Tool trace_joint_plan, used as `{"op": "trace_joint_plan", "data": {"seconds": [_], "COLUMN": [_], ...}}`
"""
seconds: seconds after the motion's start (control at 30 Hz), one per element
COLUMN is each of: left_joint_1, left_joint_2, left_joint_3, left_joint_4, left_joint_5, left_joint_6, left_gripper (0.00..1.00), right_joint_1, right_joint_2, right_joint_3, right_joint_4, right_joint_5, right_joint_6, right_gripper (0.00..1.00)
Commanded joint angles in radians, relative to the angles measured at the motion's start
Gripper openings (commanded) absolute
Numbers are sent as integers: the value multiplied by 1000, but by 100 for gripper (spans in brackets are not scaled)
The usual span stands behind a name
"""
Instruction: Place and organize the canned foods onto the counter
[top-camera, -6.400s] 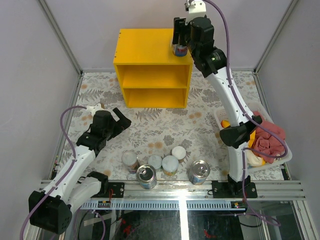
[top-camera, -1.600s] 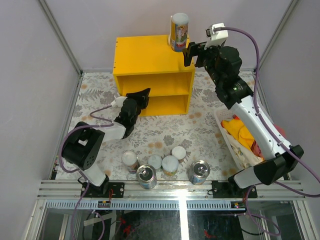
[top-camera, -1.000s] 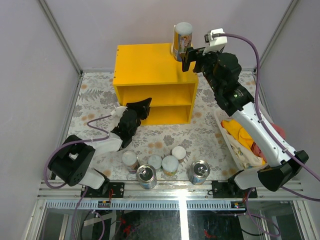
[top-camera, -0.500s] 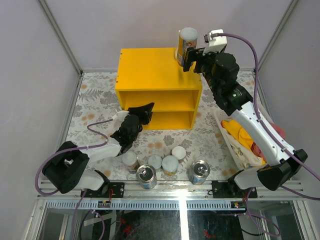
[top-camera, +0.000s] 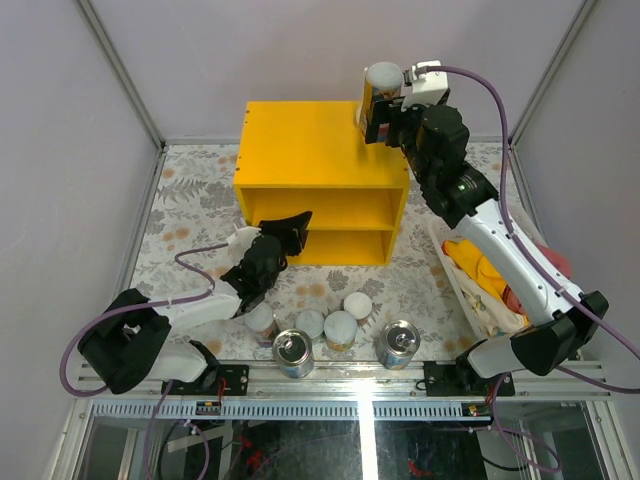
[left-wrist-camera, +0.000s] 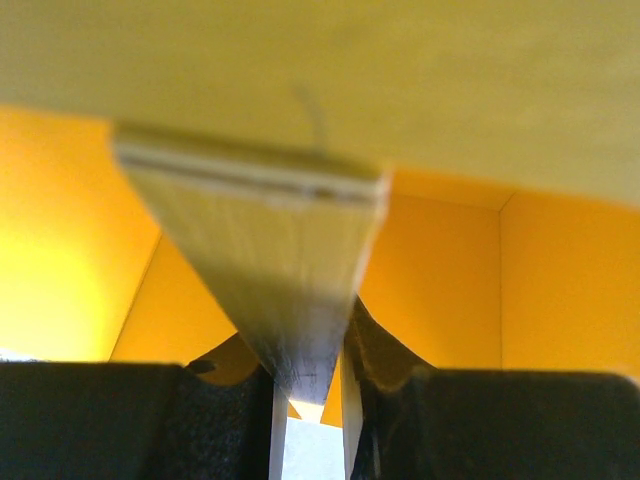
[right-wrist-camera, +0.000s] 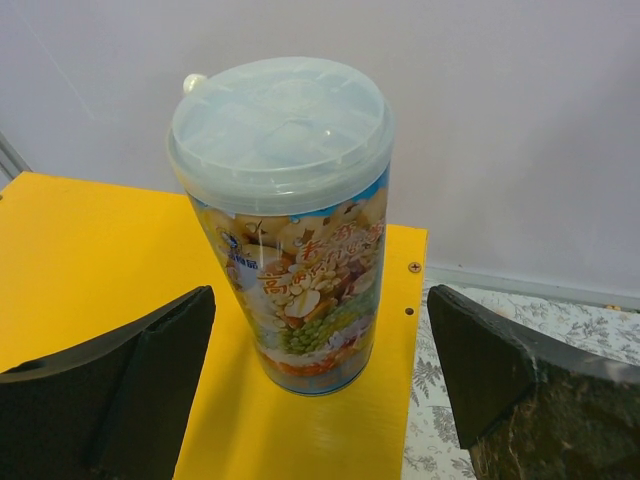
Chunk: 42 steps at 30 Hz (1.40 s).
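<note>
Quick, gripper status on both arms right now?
Left gripper: shut on a board of the yellow counter.
Right gripper: open, either side of the tall can, not touching it.

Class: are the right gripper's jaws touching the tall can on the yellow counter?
Apart. The right wrist view shows the tall can standing on the counter, with a clear gap between it and each open jaw of the right gripper.

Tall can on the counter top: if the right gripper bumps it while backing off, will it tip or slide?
Probably tippy: the tall can is narrow for its height and stands upright close to the counter top's corner. It looks rigid, and its glossy side may slip in a grip.
</note>
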Motion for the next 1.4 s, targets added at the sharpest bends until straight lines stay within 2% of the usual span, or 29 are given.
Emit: {"op": "trace_joint_plan", "data": {"seconds": [0.0,0.37,0.57,0.63,0.7,0.8,0.87,0.93,0.97,1.0,1.37], "left_joint_1": [-70,-92,-94,-94,-94,-94,-94,-93,-93,-94,-94], "left_joint_2": [-21,-14,-13,-12,-9,-4,0,1,-2,-4,-81], "left_joint_3": [28,34,29,27,24,23,26,30,32,32,1], "left_joint_4": [-59,-100,-110,-110,-108,-101,-102,-103,-106,-110,-147], "left_joint_5": [155,144,137,138,138,137,141,143,144,144,125], "left_joint_6": [103,73,48,41,34,31,26,26,28,30,51], "left_gripper": [1,3,6,14,30,60,73,80,94,99,100], "right_joint_1": [9,9,7,2,-2,-7,-11,-17,-19,-21,-45], "right_joint_2": [12,59,92,99,103,107,109,112,114,117,144], "right_joint_3": [25,43,65,65,65,85,90,95,98,103,134], "right_joint_4": [37,63,71,73,77,77,78,76,75,76,56], "right_joint_5": [44,109,152,169,179,185,189,182,179,173,116], "right_joint_6": [12,-16,-20,-17,-17,-20,-24,-28,-30,-33,-38], "right_gripper": [94,94,90,88,85,83,83,82,82,81,81]}}
